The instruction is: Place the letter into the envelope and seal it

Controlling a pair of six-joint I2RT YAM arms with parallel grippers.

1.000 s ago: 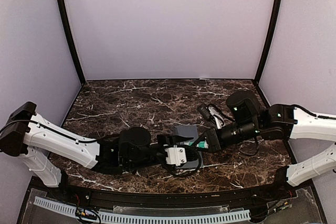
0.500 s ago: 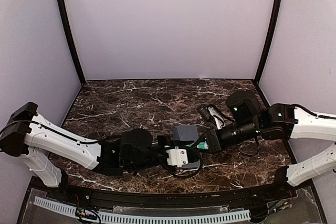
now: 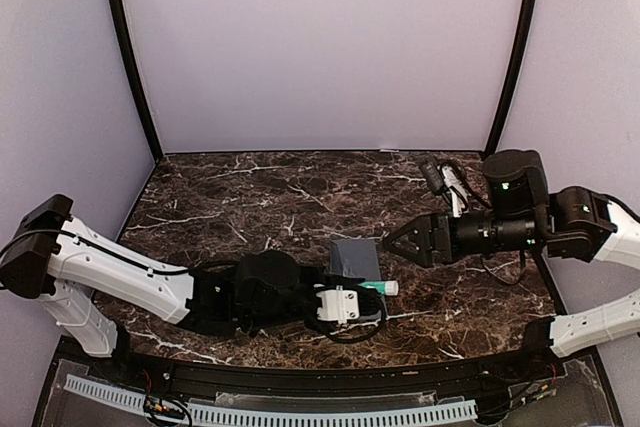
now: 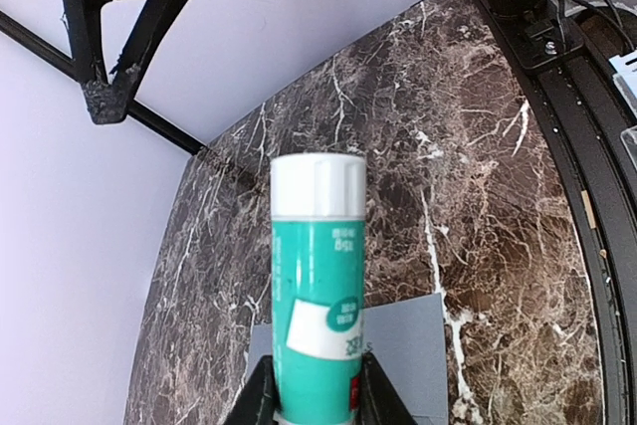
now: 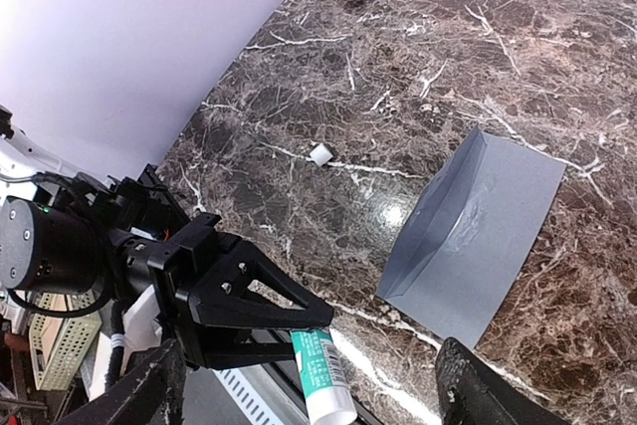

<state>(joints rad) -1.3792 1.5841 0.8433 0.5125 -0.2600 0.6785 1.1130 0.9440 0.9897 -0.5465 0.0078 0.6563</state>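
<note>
Grey flat envelope [image 5: 476,231] on marble table [image 3: 250,197]; left tool [image 4: 318,400] clamps cylindrical glue stick [image 4: 318,246]; right tool [image 3: 400,242] apart.

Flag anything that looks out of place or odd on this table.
A small white piece lies loose on the dark marble table, apart from the flat grey-blue paper envelope; what it is, I cannot tell. The envelope's flap side looks slightly lifted, not flat.

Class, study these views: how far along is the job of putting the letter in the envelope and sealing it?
Looks partly done: no tan letter shows anywhere, so it is probably inside the grey envelope. In hand: the left claw grips the glue stick; the right claw is open and empty. Left: sealing; whether the flap is stuck cannot be told.
</note>
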